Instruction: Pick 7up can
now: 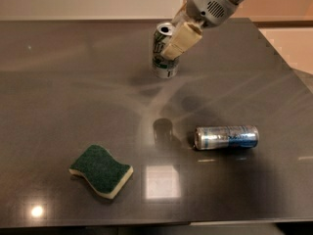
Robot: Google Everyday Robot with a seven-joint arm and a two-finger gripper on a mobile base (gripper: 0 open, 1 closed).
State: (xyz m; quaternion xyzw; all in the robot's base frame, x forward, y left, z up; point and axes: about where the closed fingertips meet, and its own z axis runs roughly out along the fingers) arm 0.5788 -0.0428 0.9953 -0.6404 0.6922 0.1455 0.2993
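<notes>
One 7up can (164, 65), white-green label, clamped in jaws above table (73, 87).

The cream-padded gripper (170, 47), clasping the short white-and-green 7up can (164, 66) near the top edge, covers part of it. Its far finger is hidden; the grey arm (215, 1) is cropped at top.
</notes>
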